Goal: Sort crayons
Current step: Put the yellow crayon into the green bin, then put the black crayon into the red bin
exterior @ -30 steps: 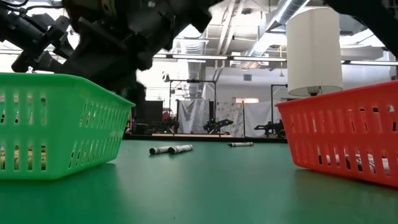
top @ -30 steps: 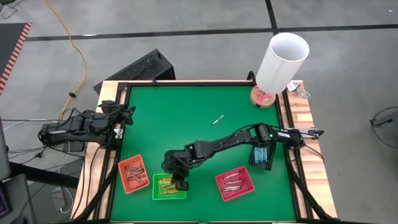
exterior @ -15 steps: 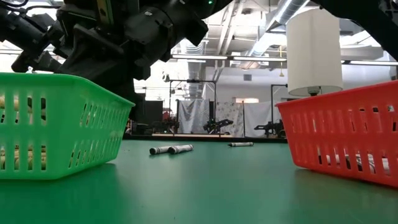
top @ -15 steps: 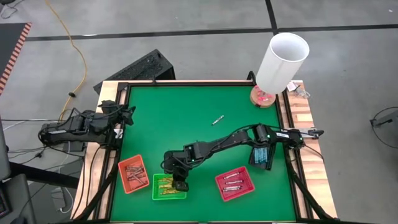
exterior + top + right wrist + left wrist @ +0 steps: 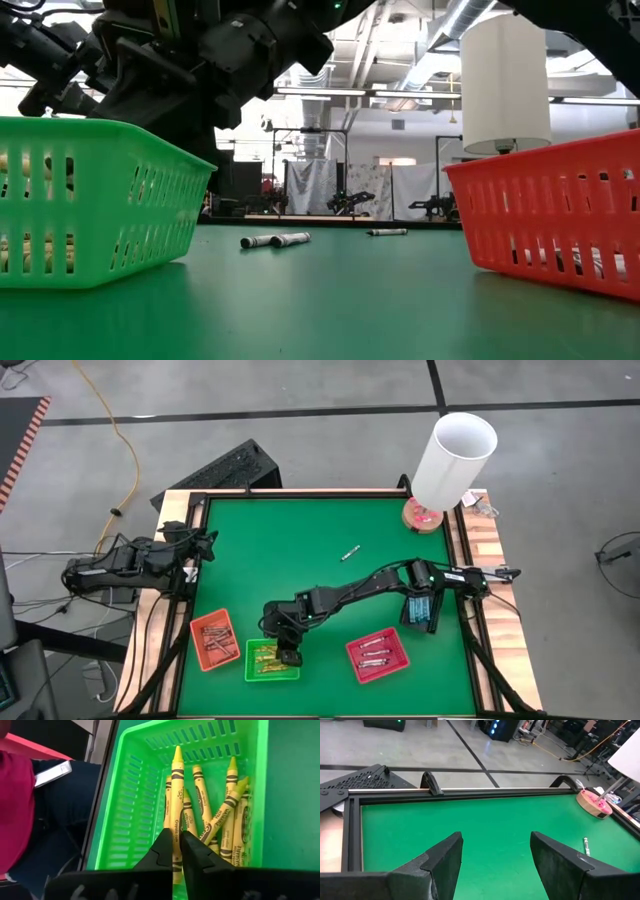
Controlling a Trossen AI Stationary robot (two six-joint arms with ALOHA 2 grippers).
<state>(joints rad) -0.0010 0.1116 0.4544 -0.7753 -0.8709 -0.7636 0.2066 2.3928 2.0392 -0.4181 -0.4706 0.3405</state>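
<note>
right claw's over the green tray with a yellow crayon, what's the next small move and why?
Probably open the right claw fully: it pinches a yellow crayon directly above the green tray, where other yellow crayons already lie, so release should sort it correctly.

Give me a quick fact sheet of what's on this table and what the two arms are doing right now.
right gripper: over the green tray, fingers pinching a yellow crayon
left gripper: open, waiting at the table's left edge
green tray contents: yellow crayons
orange tray: brownish crayons
red tray: silvery crayons
black tray: blue crayons
loose on mat: three crayons near the centre
corner: white cylinder
</note>
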